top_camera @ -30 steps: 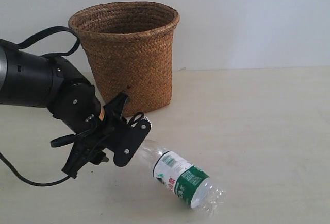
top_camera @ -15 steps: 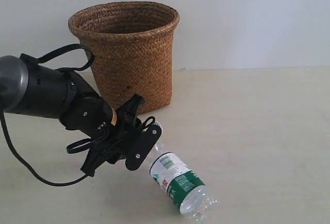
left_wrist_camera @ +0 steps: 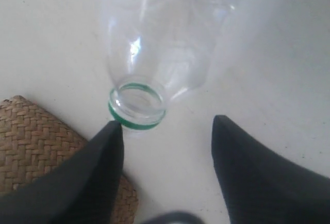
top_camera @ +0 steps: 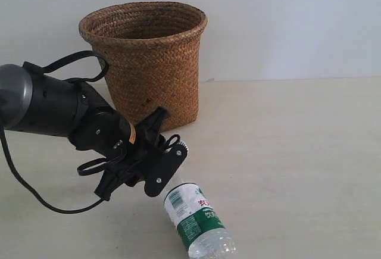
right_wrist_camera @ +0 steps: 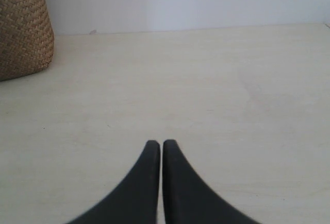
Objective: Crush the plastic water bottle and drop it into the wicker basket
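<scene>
Plastic water bottle (top_camera: 193, 217) lies on its side on the table (top_camera: 297, 152), in front of the wicker basket (top_camera: 146, 62) and apart from it. Its open mouth points up toward your left gripper (left_wrist_camera: 167, 123), and its base sits at the near edge of the exterior view. The label is green and white with red characters.

In the left wrist view the green neck ring (left_wrist_camera: 136, 113) sits just past the fingertips and off to one side. One fingertip (left_wrist_camera: 114, 131) is touching the ring or a hair off it; can't tell which. The other fingertip is well clear of the bottle. Your left jaws stand wide apart with only bare table between them, so the bottle is not in the grip.

Your left arm (top_camera: 53, 107) comes in low from the left of the exterior view, with the wrist angled down toward the table and the bottle neck. A black cable (top_camera: 36, 202) loops under it. The basket stands upright behind the arm, near the back wall.

Your right gripper (right_wrist_camera: 161, 144) shows in its own wrist view only. Its fingers are pressed together with nothing between them, well above bare table. The basket's wall is at the edge of that view.
</scene>
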Motion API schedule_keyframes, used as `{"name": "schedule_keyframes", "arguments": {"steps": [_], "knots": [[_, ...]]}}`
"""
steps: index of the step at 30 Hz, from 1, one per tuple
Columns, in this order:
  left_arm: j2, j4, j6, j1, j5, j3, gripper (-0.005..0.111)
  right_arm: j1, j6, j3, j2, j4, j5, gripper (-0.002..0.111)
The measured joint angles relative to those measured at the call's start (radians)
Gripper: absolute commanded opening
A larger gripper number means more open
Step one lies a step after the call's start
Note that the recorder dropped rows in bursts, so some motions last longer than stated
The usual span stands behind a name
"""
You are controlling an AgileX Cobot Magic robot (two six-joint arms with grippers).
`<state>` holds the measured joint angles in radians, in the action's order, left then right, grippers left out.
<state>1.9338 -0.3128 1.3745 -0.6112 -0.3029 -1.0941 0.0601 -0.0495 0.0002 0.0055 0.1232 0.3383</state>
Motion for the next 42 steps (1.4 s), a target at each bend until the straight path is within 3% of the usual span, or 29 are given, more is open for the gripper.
{"name": "schedule_keyframes", "arguments": {"steps": [4,10,16,25,33,37,42], "knots": [[0.021,-0.024,0.027,0.0,0.056,0.0,0.045,0.0,0.0,0.0,0.0,0.0,0.0,0.0],[0.028,-0.046,0.032,0.0,0.086,-0.004,0.031,0.0,0.0,0.0,0.0,0.0,0.0,0.0],[0.039,-0.05,0.032,0.0,0.099,-0.004,0.031,0.0,0.0,0.0,0.0,0.0,0.0,0.0],[0.056,-0.052,0.026,0.0,0.131,-0.011,0.048,0.0,0.0,0.0,0.0,0.0,0.0,0.0],[0.056,-0.052,0.016,0.0,0.142,-0.021,0.049,0.0,0.0,0.0,0.0,0.0,0.0,0.0],[0.056,-0.052,0.014,0.0,0.14,-0.021,0.041,0.0,0.0,0.0,0.0,0.0,0.0,0.0],[0.056,-0.052,0.014,0.0,0.137,-0.021,0.02,0.0,0.0,0.0,0.0,0.0,0.0,0.0]]}}
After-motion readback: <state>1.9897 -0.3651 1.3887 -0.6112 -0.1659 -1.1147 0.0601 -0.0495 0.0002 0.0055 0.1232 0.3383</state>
